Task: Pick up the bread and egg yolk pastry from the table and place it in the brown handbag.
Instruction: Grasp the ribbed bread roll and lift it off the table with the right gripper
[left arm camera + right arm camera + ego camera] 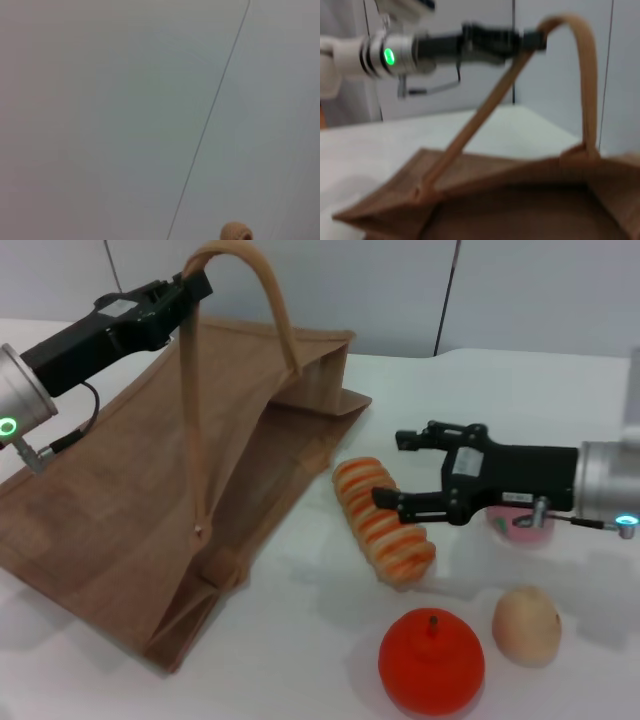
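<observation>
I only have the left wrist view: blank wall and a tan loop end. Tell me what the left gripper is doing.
Observer: The left gripper is shut on the handle of the brown handbag, lifting it so the bag's mouth gapes toward the right arm.
Operator: Report the right gripper.
Observer: The right gripper is open, its fingers still above and to the right of the bread, which lies on the table just outside the bag's mouth.
Operator: Locate the egg yolk pastry.
Observer: The egg yolk pastry sits untouched on the table near the front edge, just right of a red-orange fruit.
</observation>
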You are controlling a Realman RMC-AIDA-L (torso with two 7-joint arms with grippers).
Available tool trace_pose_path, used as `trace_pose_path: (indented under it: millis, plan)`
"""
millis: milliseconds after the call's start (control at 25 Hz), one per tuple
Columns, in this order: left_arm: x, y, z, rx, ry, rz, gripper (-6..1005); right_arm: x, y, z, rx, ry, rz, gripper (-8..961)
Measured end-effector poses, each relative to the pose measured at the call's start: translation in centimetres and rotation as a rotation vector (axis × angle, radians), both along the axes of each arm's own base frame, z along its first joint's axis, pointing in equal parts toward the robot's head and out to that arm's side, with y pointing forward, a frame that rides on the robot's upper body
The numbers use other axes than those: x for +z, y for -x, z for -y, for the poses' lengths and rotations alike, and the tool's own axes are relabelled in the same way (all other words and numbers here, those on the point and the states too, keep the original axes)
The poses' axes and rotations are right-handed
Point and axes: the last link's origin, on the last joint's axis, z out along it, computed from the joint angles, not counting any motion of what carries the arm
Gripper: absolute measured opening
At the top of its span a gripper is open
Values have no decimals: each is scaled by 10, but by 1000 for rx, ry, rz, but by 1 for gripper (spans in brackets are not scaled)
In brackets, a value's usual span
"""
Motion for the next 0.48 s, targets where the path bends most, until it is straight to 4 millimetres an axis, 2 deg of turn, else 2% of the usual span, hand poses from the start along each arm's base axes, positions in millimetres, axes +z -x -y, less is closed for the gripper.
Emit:
trace_pose_path:
  millis: [480]
  plan:
    - [-1, -2, 0, -10, -8, 4, 116, -46, 8, -17, -90, 9, 215, 768]
